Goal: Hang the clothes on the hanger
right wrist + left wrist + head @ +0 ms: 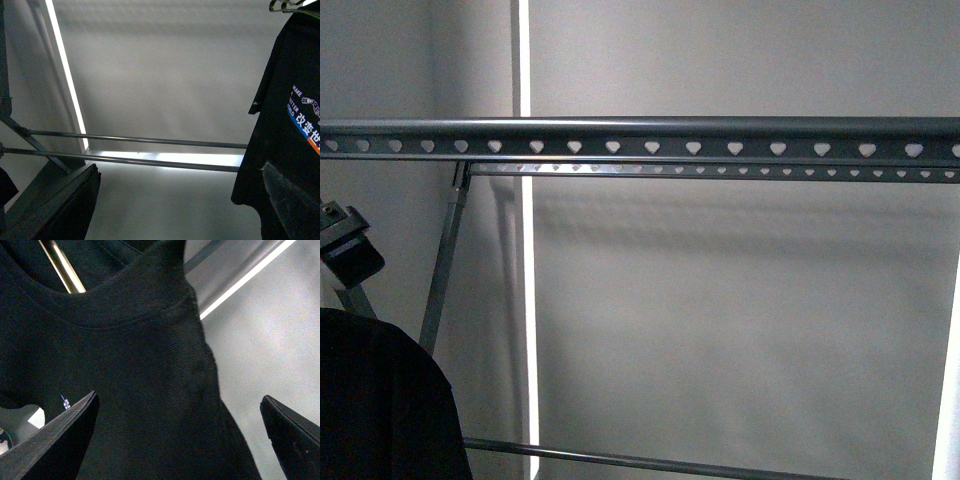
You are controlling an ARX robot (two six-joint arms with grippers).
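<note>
Black cotton fills my left wrist cam. The T-shirt (150, 370) sits right in front of the left claw (180, 396), its collar seam curving across the view, w/ a brass-coloured bar (65, 267) showing through the neck opening. That claw is spread wide, its 2 fingers (55, 440) at opposite edges of the view and cloth lying ahead of and between them. I can't tell if either pad touches the fabric.

On the right wrist cam the right claw (180, 167) is spread wide too, w/ open air between its fingers (55, 205). Beyond it the shirt hangs off to one side from a wire hook (286, 6), sleeve and print side toward the cam: white lettering, plus a blue stripe w/ white Chinese chars. Past that, 2 thin rods (150, 141) run across.

On the front cam the shirt is a dark mass in the bottom-left corner, well below the top rail and apart from it. The rack (650, 135) spans the full width: 1 grey rail w/ a row of heart-shaped holes, a 2nd punched rail just behind and slightly lower, a slanted leg (445, 260) at left and a low crossbar (620, 461). Furthest back is a pale grey wall (740, 330) w/ a bright vertical light strip (526, 60).
</note>
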